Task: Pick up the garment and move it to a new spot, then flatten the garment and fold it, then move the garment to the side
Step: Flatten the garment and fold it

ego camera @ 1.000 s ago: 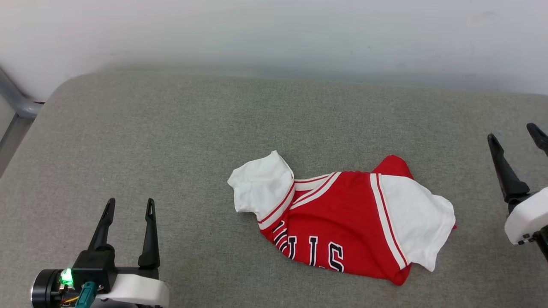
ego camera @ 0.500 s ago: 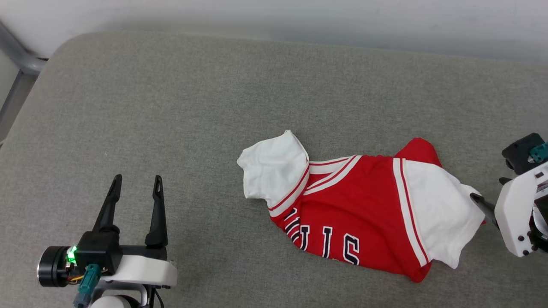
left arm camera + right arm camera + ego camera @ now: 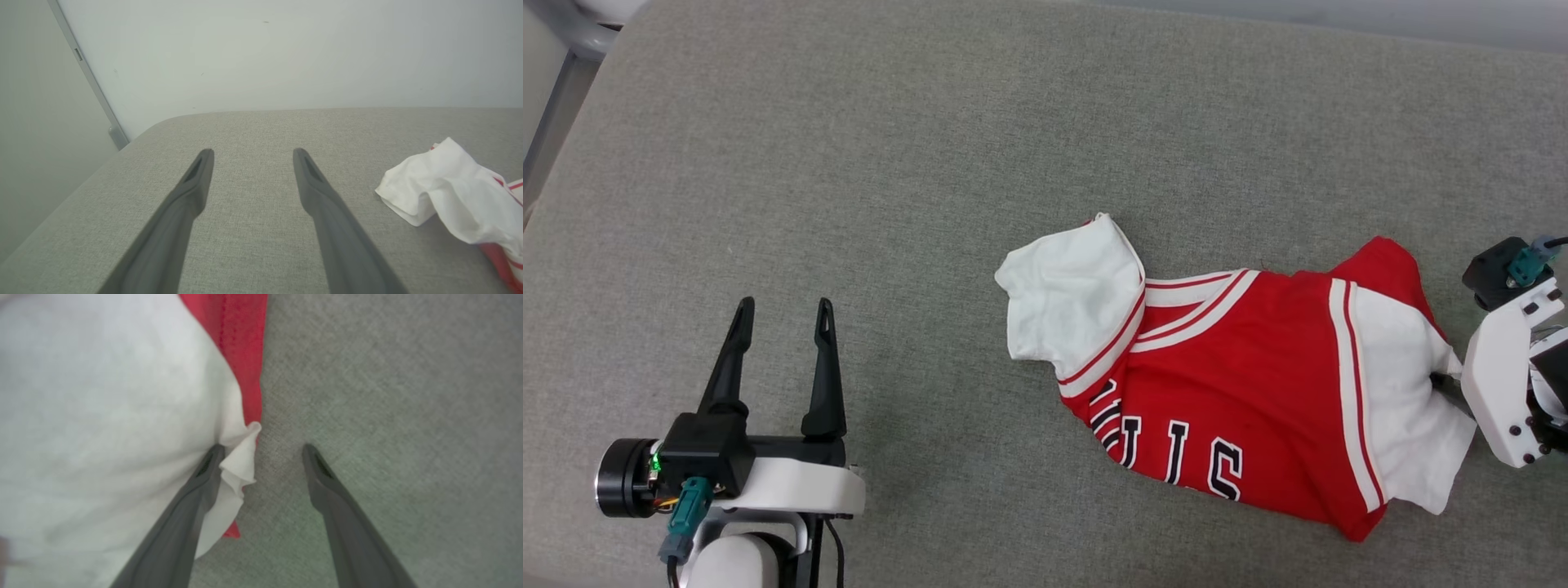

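Note:
The garment (image 3: 1241,384) lies crumpled on the grey cushioned surface, red body with the black lettering facing up and a white sleeve at each end. My right gripper (image 3: 263,447) is open and points down at the edge of the garment's right sleeve (image 3: 122,416). Its left finger (image 3: 196,490) presses on the white fabric and a small fold of sleeve lies between the jaws. Its white wrist housing (image 3: 1503,384) stands at the garment's right end. My left gripper (image 3: 783,314) is open and empty, well to the left of the other sleeve (image 3: 441,183).
The grey cushioned surface (image 3: 931,163) stretches wide to the left of and behind the garment. Its left edge meets a grey metal frame (image 3: 547,106). A pale wall (image 3: 286,53) rises behind the surface's far edge.
The head camera has tilted down, so the whole picture shifted. My right gripper swung from upright at the far right down onto the garment's right sleeve edge. The left gripper moved a little and sank slightly.

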### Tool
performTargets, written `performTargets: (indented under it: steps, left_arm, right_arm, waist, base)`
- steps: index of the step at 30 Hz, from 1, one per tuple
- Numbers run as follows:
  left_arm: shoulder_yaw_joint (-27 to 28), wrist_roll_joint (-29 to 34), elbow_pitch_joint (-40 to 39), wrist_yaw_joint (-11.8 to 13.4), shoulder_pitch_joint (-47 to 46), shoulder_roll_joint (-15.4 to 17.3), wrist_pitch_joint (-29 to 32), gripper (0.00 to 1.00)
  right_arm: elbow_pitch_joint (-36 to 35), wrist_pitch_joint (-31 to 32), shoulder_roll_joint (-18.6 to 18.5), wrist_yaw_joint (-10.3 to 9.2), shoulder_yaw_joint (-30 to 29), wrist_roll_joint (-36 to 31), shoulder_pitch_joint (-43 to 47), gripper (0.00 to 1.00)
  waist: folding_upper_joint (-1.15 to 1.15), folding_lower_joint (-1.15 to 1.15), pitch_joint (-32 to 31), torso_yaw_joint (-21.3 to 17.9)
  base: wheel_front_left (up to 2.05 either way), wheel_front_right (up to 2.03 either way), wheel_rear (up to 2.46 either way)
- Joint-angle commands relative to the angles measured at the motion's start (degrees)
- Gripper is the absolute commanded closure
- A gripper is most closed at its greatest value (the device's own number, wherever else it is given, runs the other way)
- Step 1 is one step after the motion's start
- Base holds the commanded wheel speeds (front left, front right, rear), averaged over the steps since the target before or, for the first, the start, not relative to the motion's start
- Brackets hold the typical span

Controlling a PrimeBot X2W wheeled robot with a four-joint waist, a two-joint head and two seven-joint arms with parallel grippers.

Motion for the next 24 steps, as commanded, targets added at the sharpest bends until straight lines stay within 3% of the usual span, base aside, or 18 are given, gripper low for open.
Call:
performTargets:
  steps: [1, 2, 13, 24]
  left_arm:
    - [0.3, 0.0, 0.1, 0.0, -0.5, -0.2, -0.1, 0.0]
    - [0.4, 0.1, 0.2, 0.0, -0.5, -0.2, -0.1, 0.0]
    - [1.0, 1.0, 0.9, 0.1, 1.5, 0.2, -0.1, 0.0]
    - [0.9, 1.1, 0.7, 0.5, 4.8, 0.1, -0.1, 0.0]
  right_arm:
    - [3.1, -0.8, 2.4, -0.04, 3.6, 0.8, 3.1, 0.89]
    - [3.2, -2.0, 2.5, -0.04, 3.6, 1.2, 2.4, 1.0]
    - [-0.1, -20.1, 0.7, -0.06, -2.5, 3.8, -1.8, 1.0]
    - [2.2, -23.7, -1.1, -0.07, -14.7, 5.3, 8.4, 1.0]
  waist:
    - [0.0, 0.0, 0.0, -0.3]
    - [0.0, 0.0, -0.2, -0.5]
    - [0.0, 0.0, -5.8, -4.0]
    - [0.0, 0.0, -9.8, -5.4]
  base:
    - [0.0, 0.0, 0.0]
    - [0.0, 0.0, 0.0]
    - [0.0, 0.0, 0.0]
    - [0.0, 0.0, 0.0]
